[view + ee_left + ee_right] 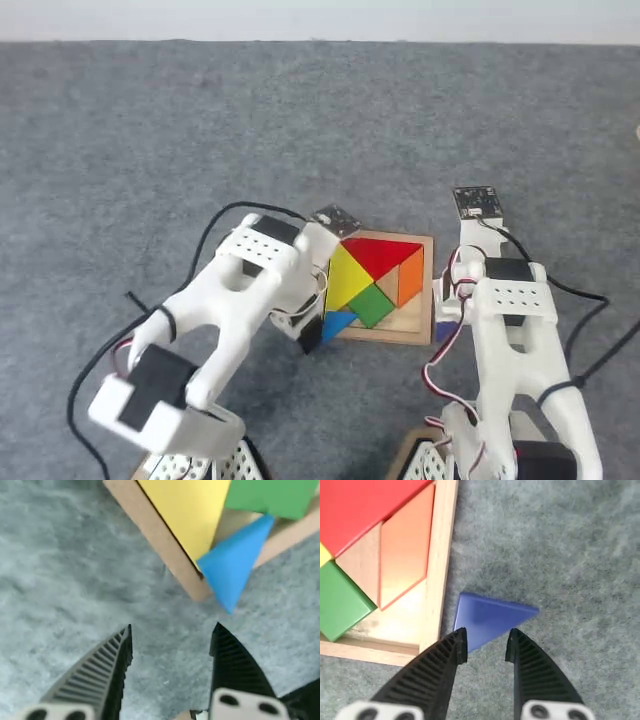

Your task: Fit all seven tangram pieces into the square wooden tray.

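Grey felt-like cloth covers the table, and on it, between the two arms, sits the one square wooden tray [429, 292]. We count six coloured pieces. Four lie flat inside the tray: a red triangle [382, 254], a yellow triangle [346, 277], a green square [372, 303] and an orange parallelogram [410, 276]. A pale tan patch [359, 555] between them is a seventh piece, not bare floor.

The light-blue triangle [232, 564] sits askew across a tray corner, overhanging the rim, so we judge it not yet seated. The indigo triangle [486, 615] lies on the cloth just beside the tray's outer edge.

The left gripper [172, 630] hangs over the cloth near that corner, fingers spread and empty, probably placed to nudge the blue piece in. The right gripper [487, 634] has its fingers parted at the indigo triangle's near edge, grasping nothing, seemingly lined up to take it.
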